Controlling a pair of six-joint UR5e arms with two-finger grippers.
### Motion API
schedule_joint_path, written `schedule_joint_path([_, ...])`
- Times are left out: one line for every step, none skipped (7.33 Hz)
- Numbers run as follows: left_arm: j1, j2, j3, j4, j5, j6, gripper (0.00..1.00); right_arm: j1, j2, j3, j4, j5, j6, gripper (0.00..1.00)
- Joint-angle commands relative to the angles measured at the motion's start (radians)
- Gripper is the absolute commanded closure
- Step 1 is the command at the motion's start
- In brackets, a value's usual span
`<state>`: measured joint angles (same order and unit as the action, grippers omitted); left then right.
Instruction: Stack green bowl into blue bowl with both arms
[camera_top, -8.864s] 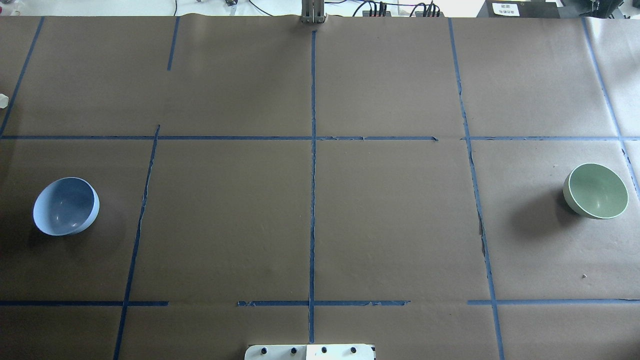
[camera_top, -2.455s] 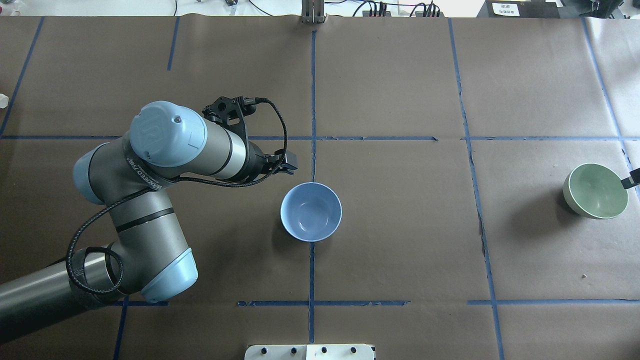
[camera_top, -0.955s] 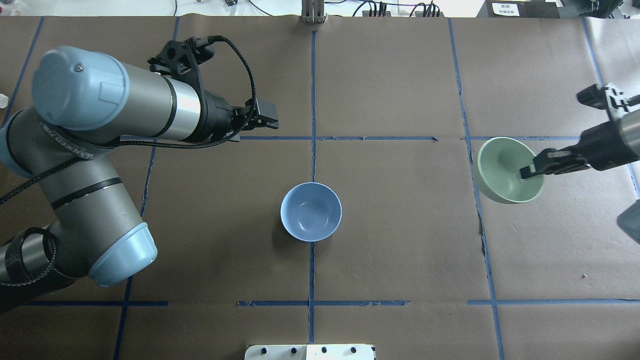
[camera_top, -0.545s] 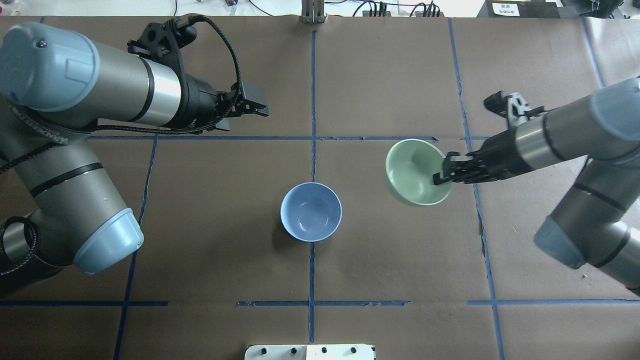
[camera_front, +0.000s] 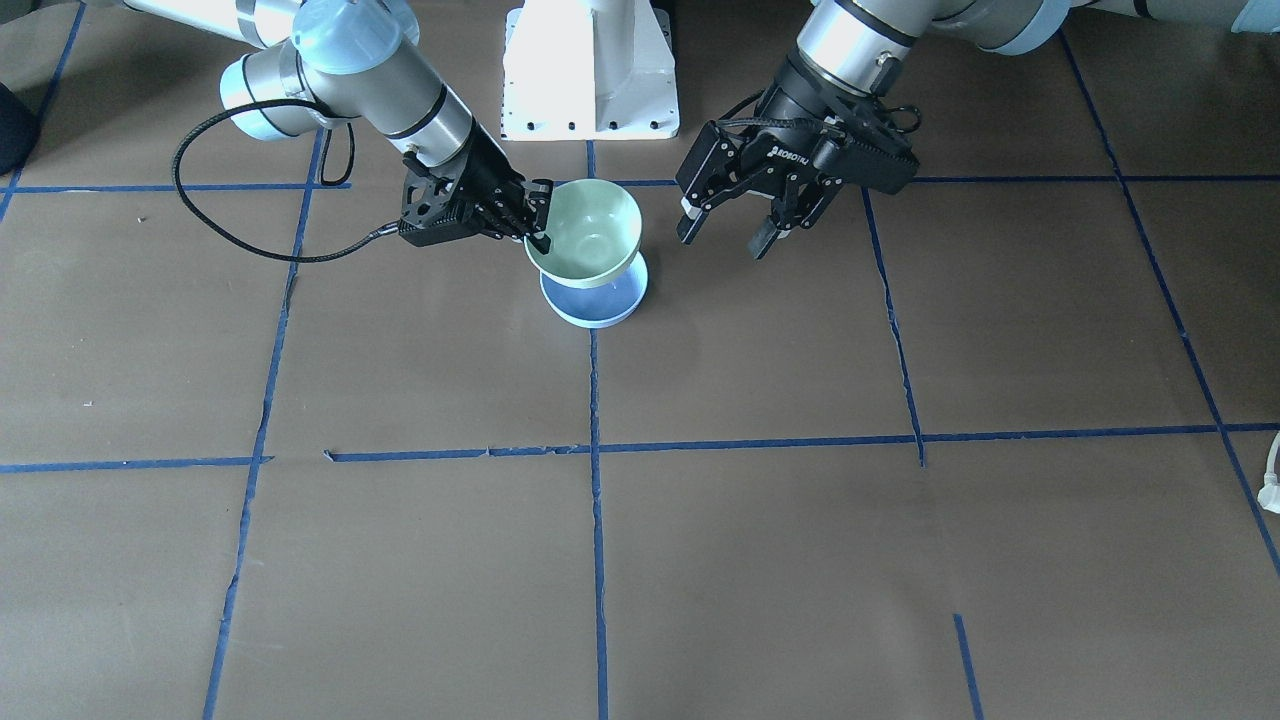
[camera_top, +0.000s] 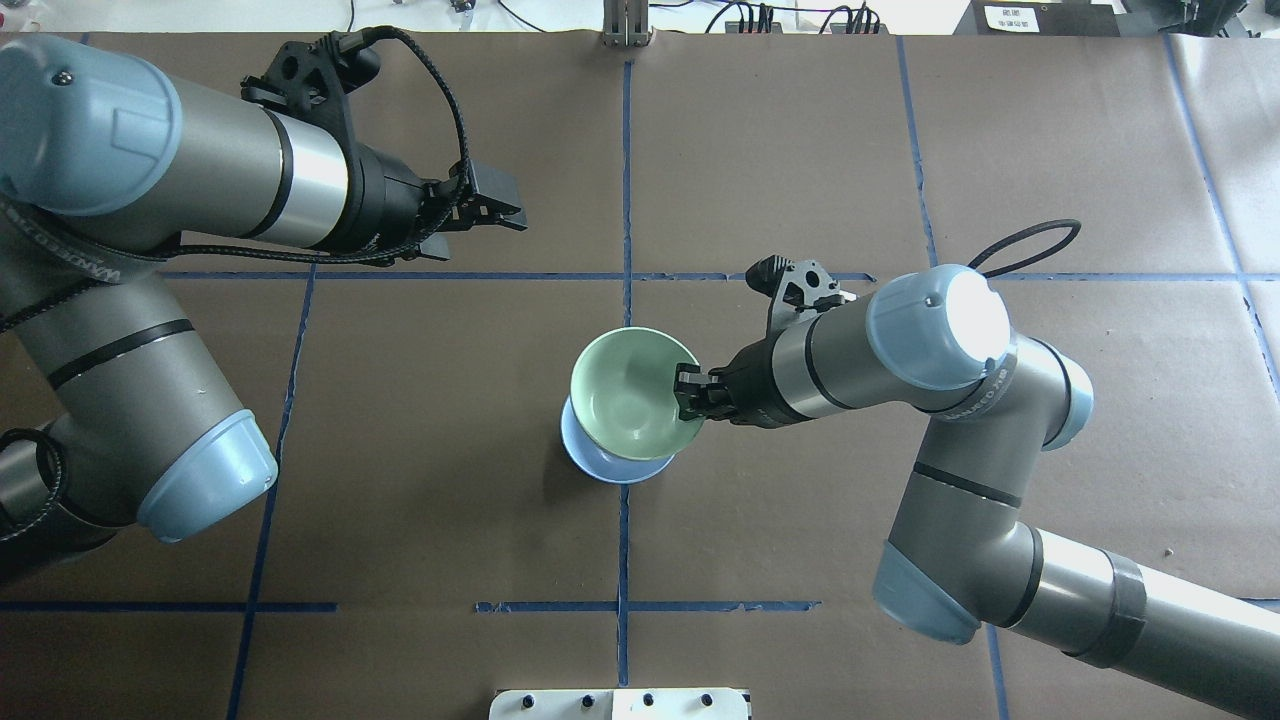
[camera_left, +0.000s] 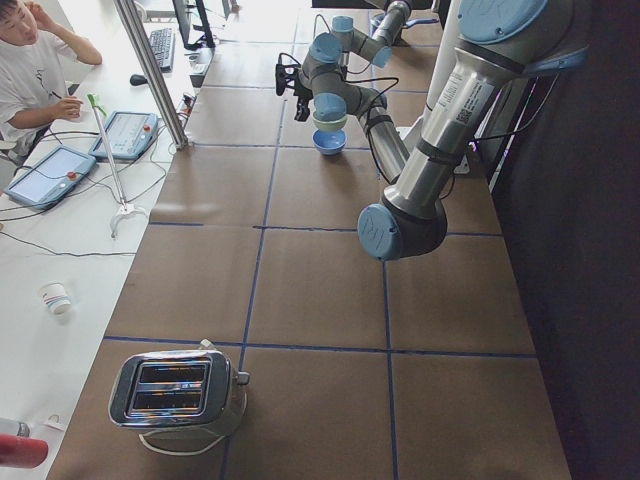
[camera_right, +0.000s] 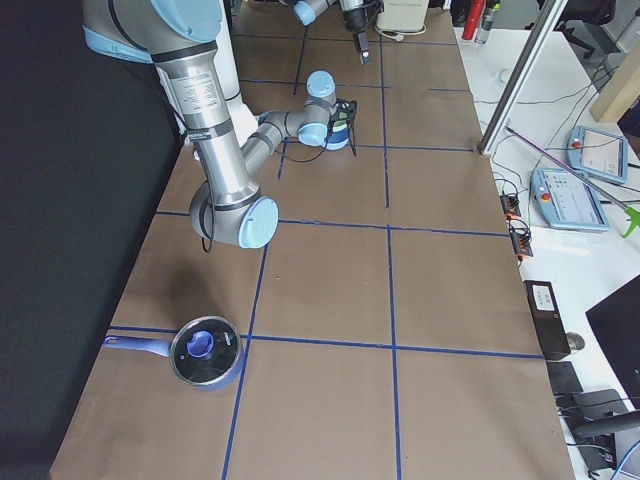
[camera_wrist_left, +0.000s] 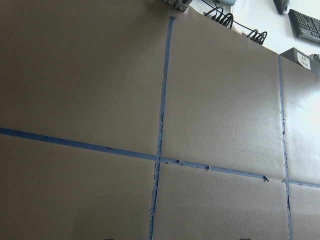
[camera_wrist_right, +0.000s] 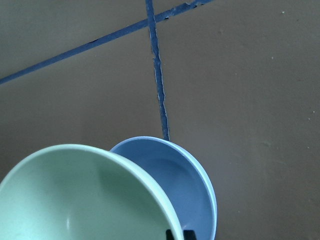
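The green bowl (camera_top: 628, 392) is held clear of the bench (camera_top: 800, 150), directly over the blue bowl (camera_top: 603, 468). It is pinched at its rim by the right jaws, on the side nearest the right arm (camera_top: 840, 365). One finger is seen inside the rim and the other outside it, with the wall of the bowl clamped between them. The rest of the bowl projects beyond the jaws, opening upward and slightly tipped.

In the front-facing view the base of the green bowl (camera_front: 585, 232) is seen low over the opening of the blue bowl (camera_front: 597, 303). Whether the two touch cannot be told. In the overhead view only a crescent of the blue bowl is left showing. From the right wrist, the green bowl (camera_wrist_right: 80, 195) is seen close in front, and the blue bowl (camera_wrist_right: 192, 190) is seen past its edge.

The blue bowl is stood upright on the bench, on the middle tape line (camera_top: 626, 180).

The left jaws are spread wide and nothing is held in them. They are carried by the left arm (camera_top: 230, 180) above the bench, apart from both bowls. Bare bench (camera_wrist_left: 90, 75) and tape (camera_wrist_left: 161, 120) are shown by the left wrist camera
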<state>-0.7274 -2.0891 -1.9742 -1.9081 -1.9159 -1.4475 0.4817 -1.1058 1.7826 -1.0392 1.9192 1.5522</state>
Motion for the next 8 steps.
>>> schedule_joint_path([0.002, 0.001, 0.000, 0.000, 0.000, -0.001, 0.13, -0.008, 0.024, -0.037, 0.004, -0.009, 0.012, 1.00])
schedule_joint_path([0.002, 0.001, 0.000, 0.000, 0.000, -0.001, 0.12, -0.008, 0.029, -0.038, 0.004, -0.023, 0.012, 1.00])
schedule_joint_path([0.002, 0.001, 0.000, 0.000, 0.000, -0.001, 0.11, -0.011, 0.029, -0.057, 0.005, -0.032, 0.011, 0.99])
schedule_joint_path([0.002, 0.001, 0.000, 0.000, 0.000, -0.001, 0.11, -0.011, 0.026, -0.058, 0.005, -0.032, 0.003, 0.82])
schedule_joint_path([0.002, 0.003, 0.000, 0.000, 0.000, -0.001, 0.11, -0.005, 0.014, -0.061, 0.002, -0.032, -0.003, 0.01])
schedule_joint_path([0.002, 0.003, 0.000, 0.000, 0.000, -0.001, 0.11, 0.000, -0.015, -0.027, 0.004, -0.034, -0.003, 0.00])
schedule_joint_path([0.005, 0.003, 0.005, 0.000, 0.000, -0.001, 0.11, 0.000, -0.029, -0.002, 0.002, -0.034, -0.003, 0.00])
schedule_joint_path([0.003, 0.003, 0.006, 0.000, 0.000, 0.001, 0.11, 0.003, -0.029, 0.001, 0.002, -0.034, -0.003, 0.00])
